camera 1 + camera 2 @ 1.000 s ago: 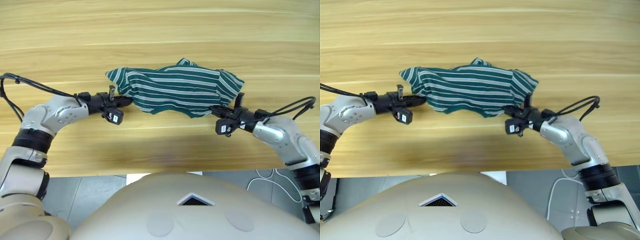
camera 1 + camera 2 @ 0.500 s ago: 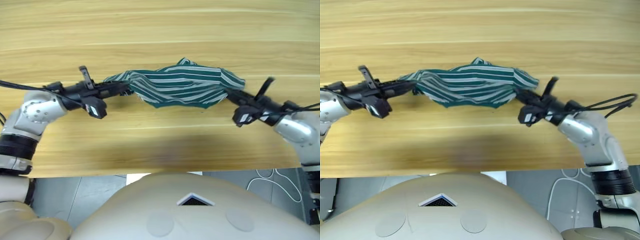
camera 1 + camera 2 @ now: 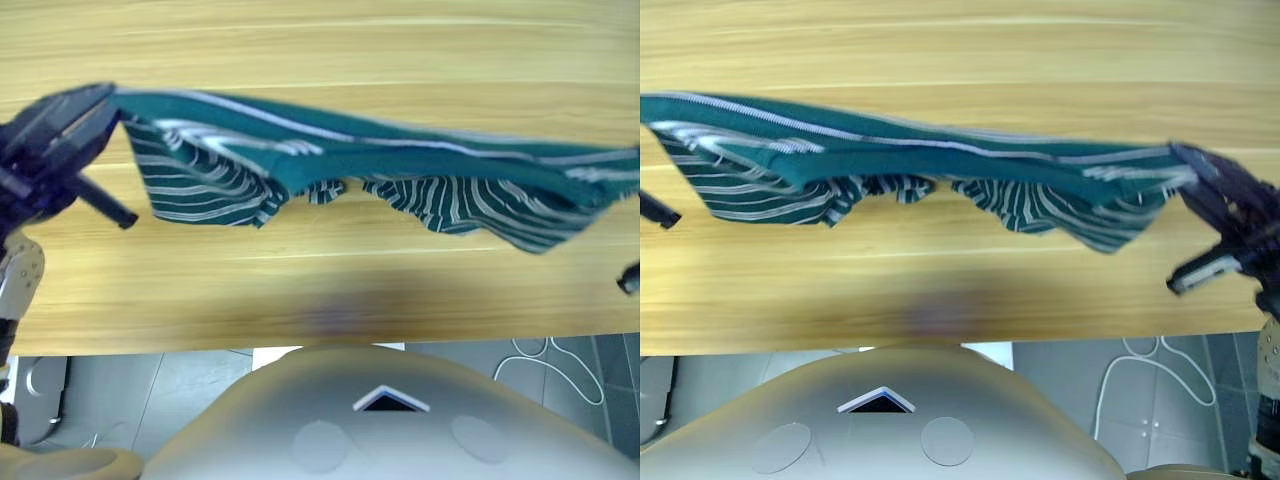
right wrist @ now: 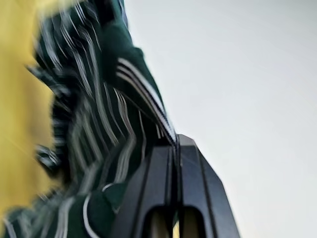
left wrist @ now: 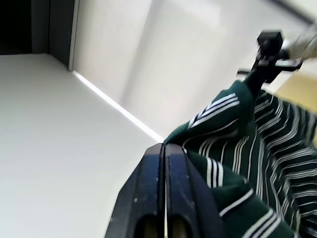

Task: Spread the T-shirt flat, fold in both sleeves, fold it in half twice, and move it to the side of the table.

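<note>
So right now we've got the T-shirt (image 3: pixel 400 160) up in the air, pulled out wide between our two arms over the wooden bench (image 3: pixel 300 50). It's the green one with white stripes. The top edge runs in a nearly straight band from the far left to the far right, and the rest hangs below it in loose, bunched folds, sagging lowest near both ends. From the head camera it looks clear of the bench top, with a soft shadow down by the near edge.

The left jaws are clenched tight on one end of the fabric, and the wrist camera shows the cloth pinched right at the tips. The right jaws are the same, squeezed together on the other end, with the stripes draping away from them.
</note>
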`<state>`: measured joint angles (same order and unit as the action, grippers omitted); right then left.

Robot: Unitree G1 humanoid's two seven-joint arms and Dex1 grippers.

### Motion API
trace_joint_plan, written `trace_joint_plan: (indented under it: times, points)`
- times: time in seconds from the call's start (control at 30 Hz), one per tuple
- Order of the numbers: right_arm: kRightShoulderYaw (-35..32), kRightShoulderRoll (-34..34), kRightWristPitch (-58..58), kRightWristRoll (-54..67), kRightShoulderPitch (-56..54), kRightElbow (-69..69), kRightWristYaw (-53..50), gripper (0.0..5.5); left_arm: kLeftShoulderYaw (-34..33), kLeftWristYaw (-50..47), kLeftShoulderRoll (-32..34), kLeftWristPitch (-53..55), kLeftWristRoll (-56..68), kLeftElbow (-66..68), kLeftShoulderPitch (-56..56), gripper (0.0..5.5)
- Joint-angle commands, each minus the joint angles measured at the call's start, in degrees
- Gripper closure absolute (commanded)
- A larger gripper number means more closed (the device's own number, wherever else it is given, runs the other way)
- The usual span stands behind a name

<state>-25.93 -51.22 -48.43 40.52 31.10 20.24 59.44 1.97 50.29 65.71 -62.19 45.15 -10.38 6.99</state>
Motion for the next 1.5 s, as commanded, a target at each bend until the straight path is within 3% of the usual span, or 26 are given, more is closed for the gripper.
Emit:
trace_joint_plan:
  times: [0.03, 0.13, 0.2, 0.27, 0.3, 0.33, 0.37, 0.4, 0.47, 0.57, 0.63, 0.77, 0.93, 1.23, 1.33, 1.4, 1.5]
  points:
    - [16.00, -0.06, 8.28, -27.28, -14.56, -12.38, 1.24, 5.47, 9.98, 3.46, -9.79, 9.45, -30.84, 21.75, -14.29, 5.50]
    - [27.80, 1.15, 12.03, -43.81, -30.47, -26.84, 3.85, 5.47, 17.52, 4.29, -16.03, 11.48, -49.00, 40.86, -27.92, 5.50]
    - [34.95, 2.62, 13.97, -57.73, -49.04, -43.87, 0.77, 5.47, 22.98, 4.26, -20.70, 13.50, -57.27, 53.51, -39.70, 5.50]
    - [38.09, 6.24, 20.85, -65.33, -75.91, -62.67, -10.13, 5.47, 23.22, 1.30, -25.36, 19.76, -60.39, 66.20, -58.31, 5.50]
    - [37.83, 8.92, 27.17, -66.90, -91.66, -72.07, -21.87, 5.47, 21.40, -7.87, -27.67, 26.48, -61.05, 72.37, -70.83, 5.50]
    - [34.78, 10.79, 33.81, -65.46, -106.39, -79.78, -36.62, 5.47, 19.11, -23.60, -29.21, 37.12, -61.68, 77.85, -83.98, 5.50]
    - [30.39, 11.05, 38.25, -62.34, -117.79, -84.38, -49.08, 5.47, 13.47, -40.71, -28.65, 47.15, -58.23, 81.58, -95.29, 5.50]
    - [27.36, 10.84, 40.48, -59.84, -124.62, -86.66, -55.57, 5.47, 9.88, -50.89, -27.50, 52.08, -56.26, 83.38, -102.37, 5.50]
    - [25.93, 10.34, 39.19, -58.48, -127.95, -86.29, -57.27, 5.47, 7.20, -52.88, -26.34, 52.41, -54.35, 83.64, -107.18, 5.50]
    - [34.56, 9.87, 34.25, -66.69, -117.86, -83.27, -51.45, 5.47, 12.83, -46.44, -26.94, 45.40, -59.49, 82.06, -100.80, 5.50]
    - [42.76, 7.71, 25.46, -74.23, -103.48, -80.48, -49.10, 5.47, 18.51, -42.55, -26.75, 41.13, -63.74, 81.58, -88.58, 5.50]
    - [49.32, 7.41, 19.97, -79.21, -82.25, -85.02, -55.36, 5.47, 17.80, -43.66, -28.02, 31.62, -63.31, 82.86, -65.19, 5.50]
    - [50.40, 10.52, 18.69, -78.76, -71.88, -83.91, -60.62, 5.47, 20.65, -43.62, -31.90, 23.75, -66.13, 81.55, -47.60, 5.50]
    - [48.17, 9.95, 13.56, -74.14, -62.76, -71.85, -56.97, 5.47, 18.85, -42.41, -33.95, 19.07, -67.58, 78.94, -43.08, 5.50]
    - [46.38, 6.77, 10.55, -69.38, -55.41, -63.25, -50.66, 5.47, 19.96, -39.38, -29.64, 8.54, -68.56, 73.27, -38.97, 5.50]
    - [45.05, 2.42, 7.07, -63.33, -47.51, -53.98, -44.46, 5.47, 20.80, -32.27, -24.32, -2.05, -62.49, 64.89, -31.91, 5.50]
    - [41.60, -4.55, 2.68, -50.77, -35.39, -38.92, -37.37, 5.47, 20.87, -25.94, -15.61, -6.96, -50.77, 50.54, -22.59, 5.50]
